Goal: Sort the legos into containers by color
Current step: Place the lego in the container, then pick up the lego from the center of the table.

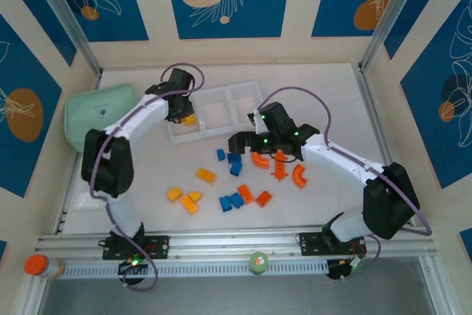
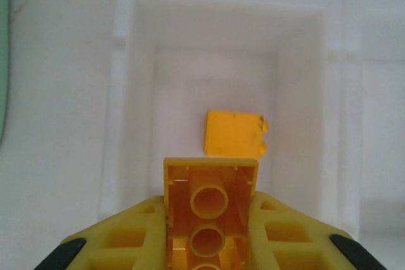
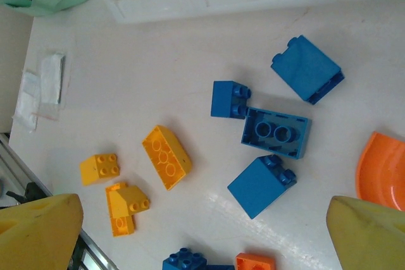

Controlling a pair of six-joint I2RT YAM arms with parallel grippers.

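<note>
Left gripper clamps yellow brick over walled tray compartment; right gripper spread wide

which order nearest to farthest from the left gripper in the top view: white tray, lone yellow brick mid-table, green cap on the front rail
1. white tray, directly under the left gripper and its held lego
2. lone yellow brick, mid-table
3. green cap, front rail

White table with legos, tray, pouch
</note>
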